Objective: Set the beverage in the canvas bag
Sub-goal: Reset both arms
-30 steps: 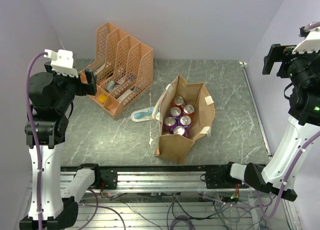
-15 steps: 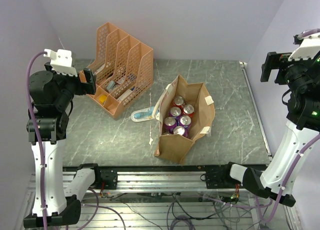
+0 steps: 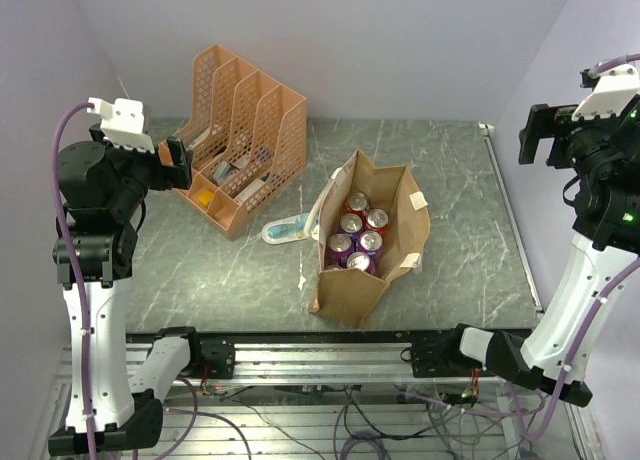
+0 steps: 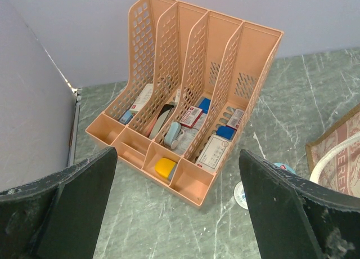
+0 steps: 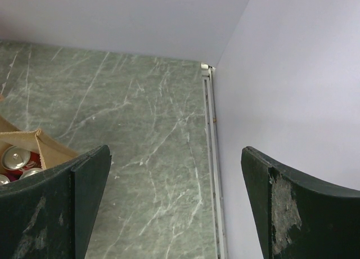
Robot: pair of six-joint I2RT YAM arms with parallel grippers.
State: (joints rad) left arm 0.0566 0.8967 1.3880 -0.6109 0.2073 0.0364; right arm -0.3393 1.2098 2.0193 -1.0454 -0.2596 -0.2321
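Beverage cans (image 3: 358, 232) being seated upright in the canvas bag (image 3: 348, 292) by the bench's (image 3: 455, 180) near edge, the left end effector (image 3: 178, 166) and right end effector (image 3: 533, 132) are held open, empty, presumably parked.

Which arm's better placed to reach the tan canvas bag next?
Probably right: the right gripper, open, sees the tan canvas bag and cans; the left gripper, open, faces the orange mesh organiser.

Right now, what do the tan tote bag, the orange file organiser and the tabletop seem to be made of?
Tan-brown rectangular tote bag: matte canvas or stiff paper-like fabric, holding sharp creases.
Orange mesh file organiser: moulded plastic, smooth, with lattice walls.
Tabletop: green stone-look surface with white veins, faint sheen; possibly laminate.
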